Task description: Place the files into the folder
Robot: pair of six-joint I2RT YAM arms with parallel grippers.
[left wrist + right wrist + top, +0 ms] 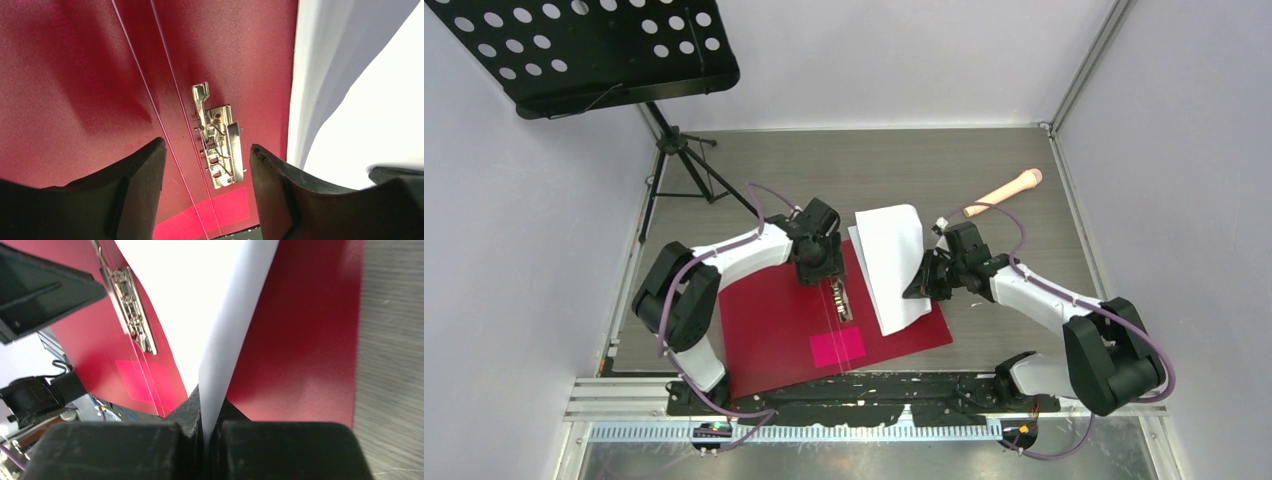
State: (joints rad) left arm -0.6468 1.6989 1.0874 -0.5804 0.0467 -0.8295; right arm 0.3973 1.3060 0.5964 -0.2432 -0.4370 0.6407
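The dark-red folder (774,330) lies open on the table, its metal spine clip (839,298) and pink patch (837,346) showing. The white files (892,262) slant over the folder's right half, lifted along their right edge. My right gripper (922,285) is shut on that edge; in the right wrist view the files (200,305) rise from between the closed fingers (192,412). My left gripper (816,272) hangs open just above the clip's far end. In the left wrist view the clip (218,145) sits between the spread fingers (145,175), untouched, with the files (360,115) to the right.
A black perforated music stand (584,50) on a tripod (679,165) stands at the back left. A beige-handled tool (1004,192) lies on the table behind the right arm. The metal rail (824,410) runs along the near edge.
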